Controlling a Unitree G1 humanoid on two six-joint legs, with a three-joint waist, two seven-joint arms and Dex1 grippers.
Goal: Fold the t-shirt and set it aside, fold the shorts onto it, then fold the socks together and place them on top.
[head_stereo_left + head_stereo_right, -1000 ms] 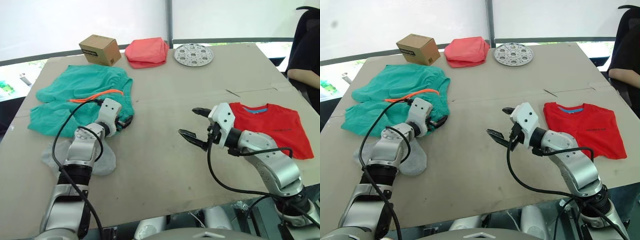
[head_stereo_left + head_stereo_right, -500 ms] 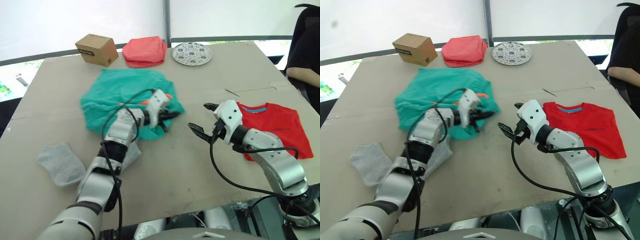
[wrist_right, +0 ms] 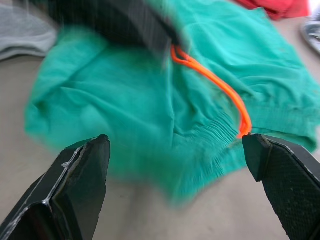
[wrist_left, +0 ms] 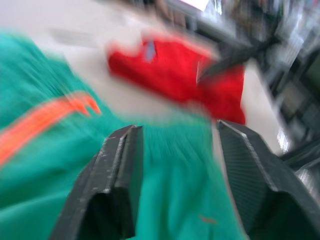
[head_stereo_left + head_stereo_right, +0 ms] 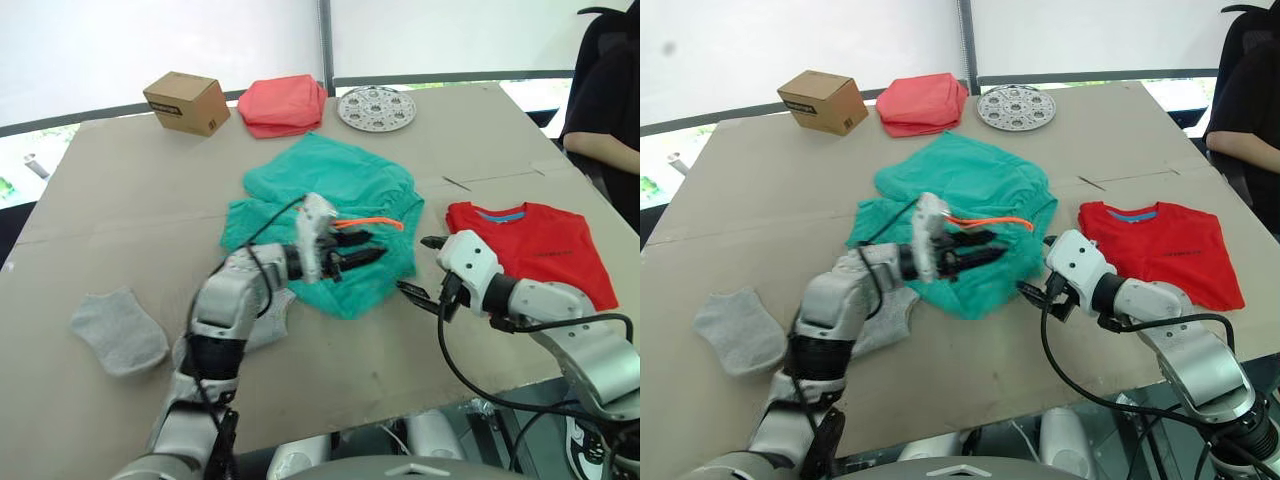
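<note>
My left hand [image 5: 362,256] sat over the shorts [image 5: 335,190] mid-worktop, fingers apart — my right hand [image 5: 424,270], spread wide, hovered beside the t-shirt [image 5: 540,245] near the right edge.

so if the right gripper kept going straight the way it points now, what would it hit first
Most likely the crumpled teal-green fabric shorts: the right gripper, fingers open, points at their near edge across bare table. Depth is hard to judge.

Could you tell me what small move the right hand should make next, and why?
Probably ease the open right hand forward to pinch the near edge of the shorts, which lie bunched beside the t-shirt with the left hand over them.
</note>
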